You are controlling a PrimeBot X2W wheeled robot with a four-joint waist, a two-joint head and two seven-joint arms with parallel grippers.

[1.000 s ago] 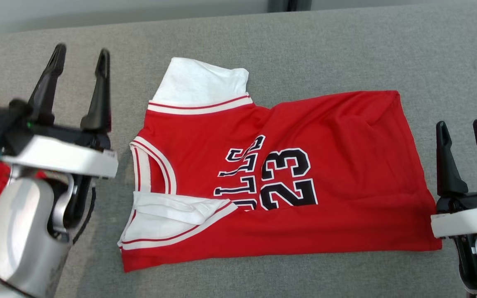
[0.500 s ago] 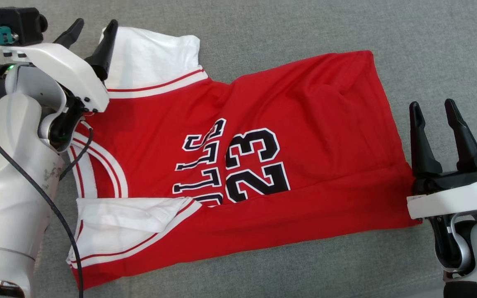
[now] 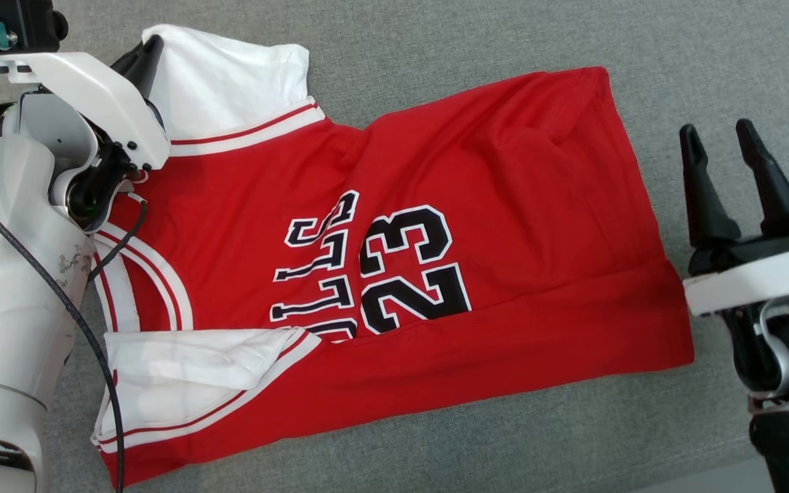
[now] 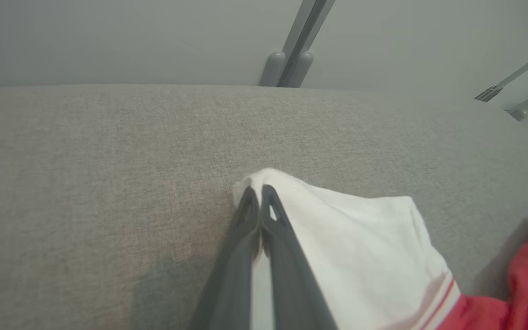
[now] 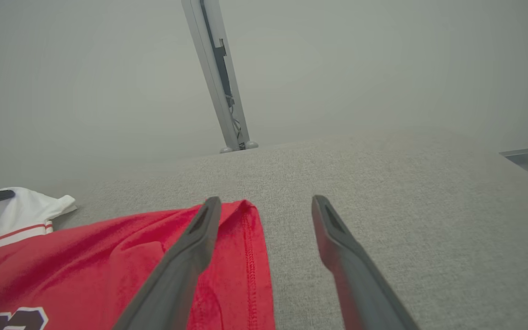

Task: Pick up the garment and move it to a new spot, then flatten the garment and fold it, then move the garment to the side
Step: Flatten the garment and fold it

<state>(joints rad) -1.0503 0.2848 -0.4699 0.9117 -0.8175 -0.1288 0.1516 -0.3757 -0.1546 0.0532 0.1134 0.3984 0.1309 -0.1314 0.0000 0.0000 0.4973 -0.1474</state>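
Red jersey (image 3: 518, 178) lies spread on the grey bench (image 3: 477, 41), number 23 face up, collar toward 9 o'clock, hem toward 3. At 11 o'clock, left gripper (image 4: 259, 195): fingers pressed together, pinching the corner of the white sleeve (image 3: 230, 75). At 3 o'clock, just beside the hem, right gripper (image 3: 716, 130): fingers spread, empty.

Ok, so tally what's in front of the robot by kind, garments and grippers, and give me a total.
Garments: 1, the red jersey
Grippers: 2, the left gripper shut on the jersey's white sleeve, the right gripper open
Total: 3
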